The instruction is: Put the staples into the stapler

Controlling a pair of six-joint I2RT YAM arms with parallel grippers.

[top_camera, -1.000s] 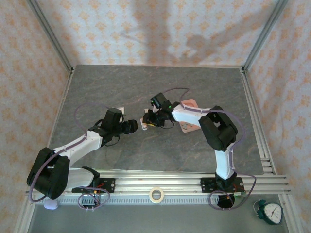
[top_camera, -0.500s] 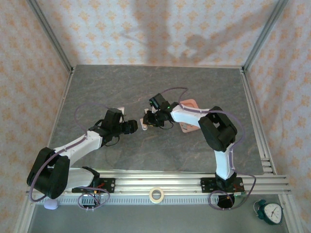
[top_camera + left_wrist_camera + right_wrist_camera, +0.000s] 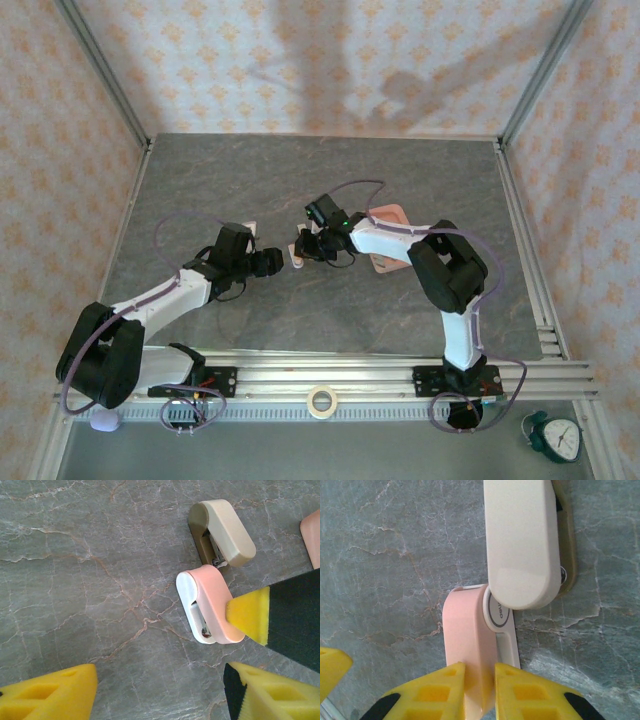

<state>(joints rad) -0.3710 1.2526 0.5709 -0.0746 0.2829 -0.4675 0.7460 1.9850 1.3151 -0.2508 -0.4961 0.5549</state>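
On a grey marbled table (image 3: pixel 75 580) walled in patterned paper, the pink stapler (image 3: pixel 212 600) lies just beside a cream stapler (image 3: pixel 227 530); whether the two touch cannot be told. The right gripper (image 3: pixel 480 672) is pinched on the pink lid, its yellow fingers (image 3: pixel 437 690) hiding that end. The left gripper (image 3: pixel 160 695) hangs nearby, jaws wide apart over bare stone. A pink tray (image 3: pixel 312 535) is cut off at the frame edge, and the stapler's metal channel is too small to read
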